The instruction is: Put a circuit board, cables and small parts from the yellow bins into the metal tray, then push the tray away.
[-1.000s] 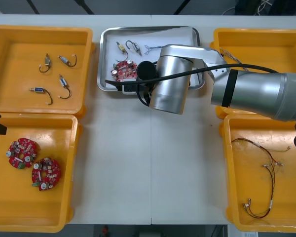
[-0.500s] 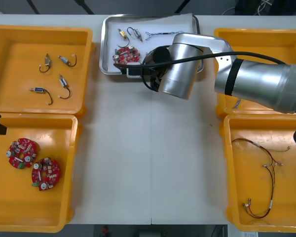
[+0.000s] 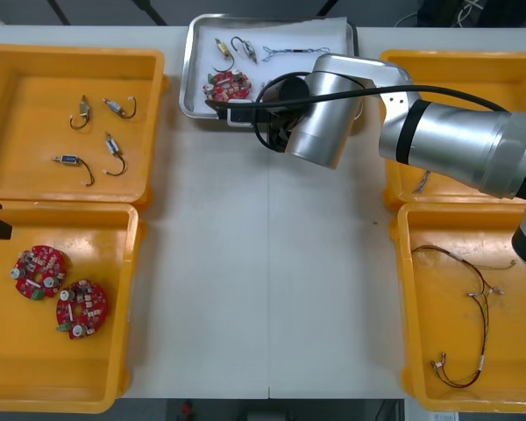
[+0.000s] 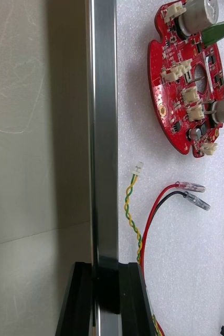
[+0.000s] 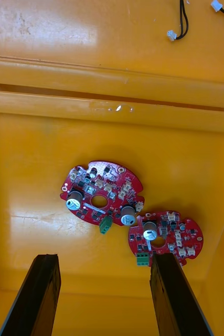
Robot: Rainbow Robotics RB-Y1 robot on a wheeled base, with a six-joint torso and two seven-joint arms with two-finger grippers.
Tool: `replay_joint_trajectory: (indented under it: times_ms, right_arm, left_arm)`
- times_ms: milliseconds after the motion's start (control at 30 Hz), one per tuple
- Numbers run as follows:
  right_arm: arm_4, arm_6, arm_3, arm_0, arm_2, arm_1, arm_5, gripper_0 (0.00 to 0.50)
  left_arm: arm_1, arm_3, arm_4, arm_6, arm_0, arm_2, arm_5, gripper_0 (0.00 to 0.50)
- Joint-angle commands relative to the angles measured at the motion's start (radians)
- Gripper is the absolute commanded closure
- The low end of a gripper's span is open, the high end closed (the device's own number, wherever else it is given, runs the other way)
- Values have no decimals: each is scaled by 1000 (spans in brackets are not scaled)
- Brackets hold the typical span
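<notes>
We see a light, matte table [image 3: 245,289] with a seam down its middle; the room beyond its far edge is dark. Four yellow bins [image 3: 9,114], smooth with rounded rims, line the two sides, and a wide bare strip of table lies between them. The tray [image 3: 191,79] stands at the far edge, between the far bins, with a shiny metal rim and a grainy white inside. In it lie a round red board [image 3: 229,86], two small metal parts [image 3: 219,46] and thin cables [image 4: 132,210]. Our right gripper [image 4: 107,294] is clamped on the tray's near rim, one finger outside and one inside. Our left gripper [image 5: 104,258] hangs over the near left bin [image 5: 38,131], fingers spread apart, above two more boards [image 5: 102,191] whose edges touch.
</notes>
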Motion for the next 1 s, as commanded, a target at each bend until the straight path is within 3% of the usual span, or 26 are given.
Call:
replay_joint_trajectory:
  times_ms: [33, 100, 200, 333, 533, 800, 1000]
  right_arm:
    - [2, 47, -5, -64, 8, 15, -10, 373]
    - [-24, 53, -5, -65, 8, 15, -10, 183]
    - [-52, 58, -8, -64, 8, 14, 7, 5]
    - [-69, 59, -34, -65, -1, 11, 65, 0]
    - [-73, 61, -148, -64, -74, -14, 243, 0]
    - [-236, 43, -260, -62, -232, -73, 491, 0]
    - [-331, -76, -313, -28, -364, -130, 643, 0]
  left_arm:
    - [48, 1, 8, -29, 15, 30, 7, 0]
    - [48, 1, 8, -29, 15, 30, 7, 0]
    - [48, 1, 8, -29, 15, 30, 7, 0]
    - [48, 1, 8, -29, 15, 30, 7, 0]
    - [48, 1, 8, -29, 15, 30, 7, 0]
    - [48, 1, 8, -29, 15, 30, 7, 0]
    - [48, 1, 8, -29, 15, 30, 7, 0]
